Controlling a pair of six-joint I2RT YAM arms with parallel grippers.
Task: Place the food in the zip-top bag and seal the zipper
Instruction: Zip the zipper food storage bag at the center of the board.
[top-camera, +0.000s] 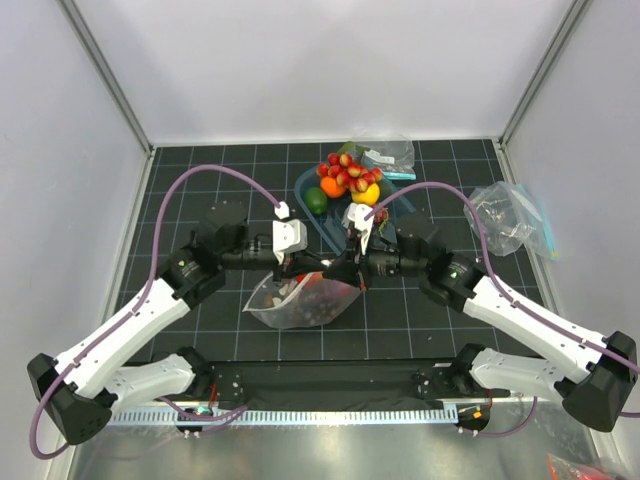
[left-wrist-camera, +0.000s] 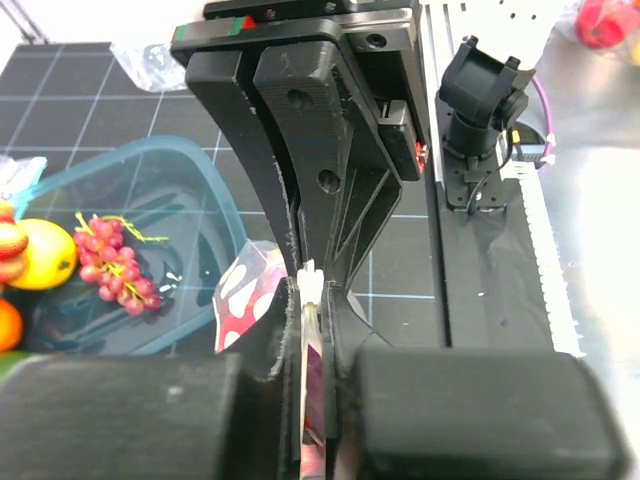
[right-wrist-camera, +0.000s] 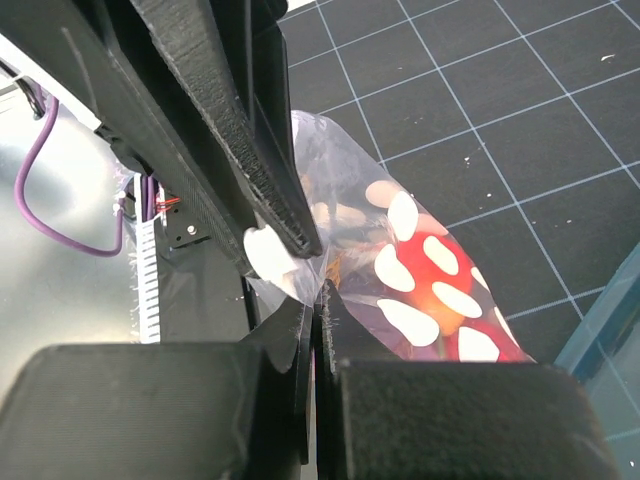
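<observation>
Sagging on the black gridded counter between both arms, the dotted zip-top bag is behaving as soft, light film. The left fingers and the right fingers are both clenching its mouth edge. The red tomato is weighing inside, so pinching the stiffer zipper, I judge, is gripping more safely than the slippery wall.
</observation>
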